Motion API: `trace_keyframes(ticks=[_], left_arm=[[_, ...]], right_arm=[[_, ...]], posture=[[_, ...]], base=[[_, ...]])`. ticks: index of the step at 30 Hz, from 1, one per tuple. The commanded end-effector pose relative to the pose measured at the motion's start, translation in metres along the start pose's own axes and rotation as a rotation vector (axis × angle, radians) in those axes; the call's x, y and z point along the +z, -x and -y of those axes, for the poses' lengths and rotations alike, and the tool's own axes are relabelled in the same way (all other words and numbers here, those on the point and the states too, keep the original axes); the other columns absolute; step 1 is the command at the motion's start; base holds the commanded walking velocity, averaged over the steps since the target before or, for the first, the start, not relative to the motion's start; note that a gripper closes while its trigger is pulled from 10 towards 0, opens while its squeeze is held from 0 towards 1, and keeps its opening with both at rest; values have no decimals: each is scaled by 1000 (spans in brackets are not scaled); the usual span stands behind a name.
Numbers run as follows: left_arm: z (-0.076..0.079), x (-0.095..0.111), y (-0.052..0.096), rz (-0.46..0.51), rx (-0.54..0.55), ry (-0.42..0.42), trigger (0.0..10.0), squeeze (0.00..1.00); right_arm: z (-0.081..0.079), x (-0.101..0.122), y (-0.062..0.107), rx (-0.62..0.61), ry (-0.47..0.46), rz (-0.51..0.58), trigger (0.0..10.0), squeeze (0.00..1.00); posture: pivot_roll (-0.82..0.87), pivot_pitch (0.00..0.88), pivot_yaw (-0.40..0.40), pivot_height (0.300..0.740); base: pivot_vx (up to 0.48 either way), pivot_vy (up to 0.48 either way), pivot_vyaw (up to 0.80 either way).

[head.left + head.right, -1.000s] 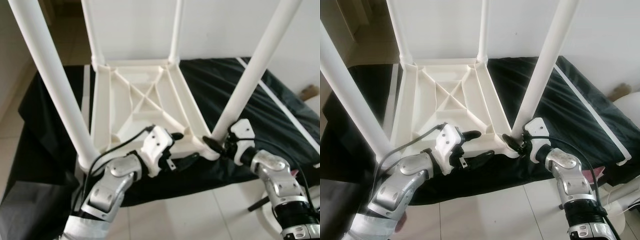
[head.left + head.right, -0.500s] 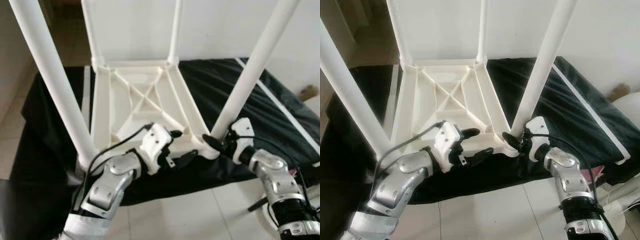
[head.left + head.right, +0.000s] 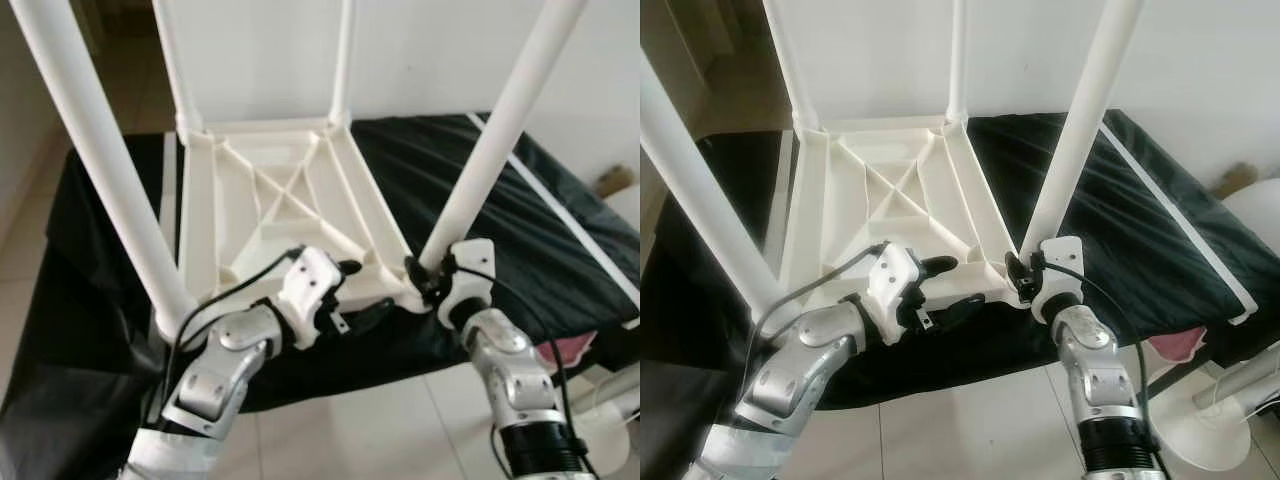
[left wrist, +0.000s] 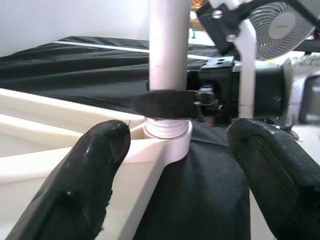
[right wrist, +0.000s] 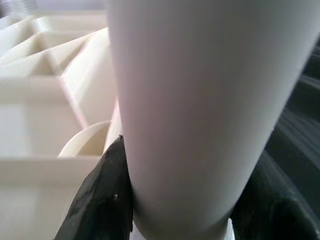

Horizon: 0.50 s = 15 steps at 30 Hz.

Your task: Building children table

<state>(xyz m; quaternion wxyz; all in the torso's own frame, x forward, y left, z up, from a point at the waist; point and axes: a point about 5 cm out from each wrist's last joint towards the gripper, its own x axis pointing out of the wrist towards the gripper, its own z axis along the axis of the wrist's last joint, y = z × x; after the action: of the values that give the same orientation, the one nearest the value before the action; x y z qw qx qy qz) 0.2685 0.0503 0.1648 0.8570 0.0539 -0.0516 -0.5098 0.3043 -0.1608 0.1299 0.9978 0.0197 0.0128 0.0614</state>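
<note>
A white plastic table (image 3: 290, 205) was laid upside down on a black cloth (image 3: 560, 210), its ribbed underside turned up and four white legs standing in the corner sockets. The near right leg (image 3: 490, 140) was seated in its socket (image 4: 167, 137) at the table's near right corner, and the right gripper (image 3: 425, 280) was clamped around the base of that leg, one black finger (image 5: 102, 197) pressed against each side of the tube. The left gripper (image 3: 358, 293) was held at the table's near edge, just left of that corner; its two fingers (image 4: 85, 180) were spread wide with nothing between them, one over the white frame and one over the cloth. The near left leg (image 3: 100, 165) rose at the left, close to the left arm, and the two far legs (image 3: 345, 60) stood against a pale wall. A fan (image 4: 280, 25) was seen beyond the right wrist, and its white base (image 3: 1205, 435) stood on the tiled floor (image 3: 370, 430) at the near right. Something pink (image 3: 1170, 345) lay at the cloth's near right edge.
</note>
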Motion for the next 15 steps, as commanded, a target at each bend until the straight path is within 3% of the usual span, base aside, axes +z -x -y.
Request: trace_keyframes(ticks=[1, 7, 8, 9, 15], left_arm=[[1, -2, -1, -8, 4, 5, 10000, 0], [0, -2, 0, -7, 2, -2, 10000, 0], [-2, 0, 1, 1, 18, -3, 10000, 0], [-3, 1, 1, 3, 24, -2, 10000, 0], [-3, 1, 1, 7, 29, 0, 10000, 0]], right_arm=[[2, -17, 3, -54, -41, -86, 10000, 0], [-3, -21, 8, -241, -87, -78, 10000, 0], [-8, -21, 12, -344, -103, -76, 10000, 0], [-9, -20, 14, -367, -103, -74, 10000, 0], [-15, -15, 13, -362, -113, -58, 10000, 0]], posture=[[-2, 45, -30, 740], [0, 34, -34, 740], [-3, 28, -33, 740], [-3, 26, -33, 740], [-3, 19, -33, 740]], base=[[0, 0, 0], [0, 0, 0], [0, 0, 0], [0, 0, 0], [0, 0, 0]])
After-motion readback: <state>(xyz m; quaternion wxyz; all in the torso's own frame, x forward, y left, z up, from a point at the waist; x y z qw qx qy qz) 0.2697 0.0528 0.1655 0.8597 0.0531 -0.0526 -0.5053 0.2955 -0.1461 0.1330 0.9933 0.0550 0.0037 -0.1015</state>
